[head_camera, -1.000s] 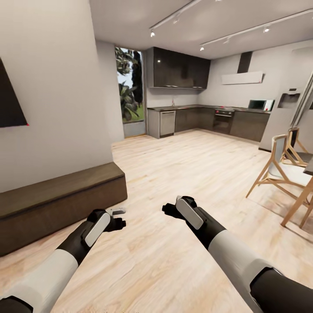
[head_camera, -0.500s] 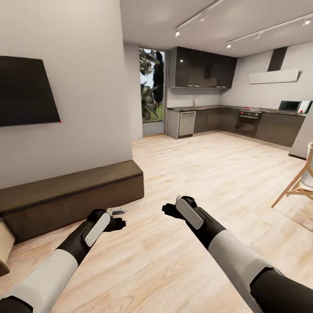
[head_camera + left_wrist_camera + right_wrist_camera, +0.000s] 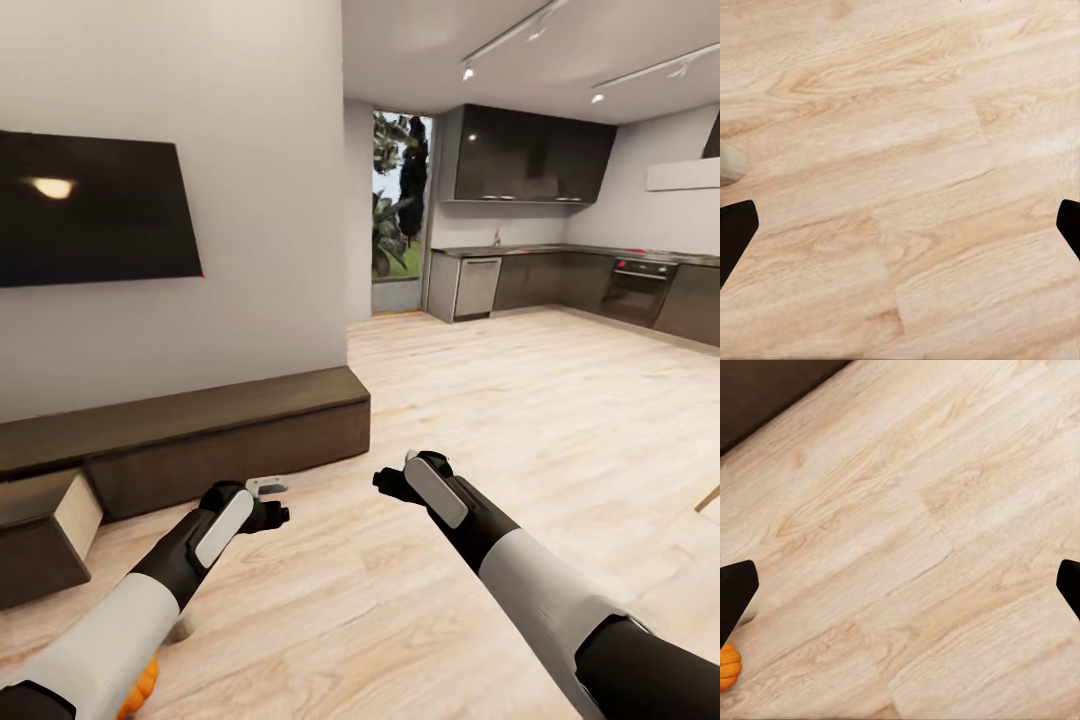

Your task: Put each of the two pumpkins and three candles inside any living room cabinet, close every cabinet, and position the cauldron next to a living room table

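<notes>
Below, ribbed orange pumpkin (image 3: 727, 666) on pale wood-grain floor (image 3: 930, 547).

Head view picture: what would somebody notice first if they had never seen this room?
Probably the two black-and-white arms reaching forward over the pale wood floor, left gripper and right gripper both empty. Next, the big dark screen on the wall, above the long brown cabinet, which has one drawer pulled open.
</notes>
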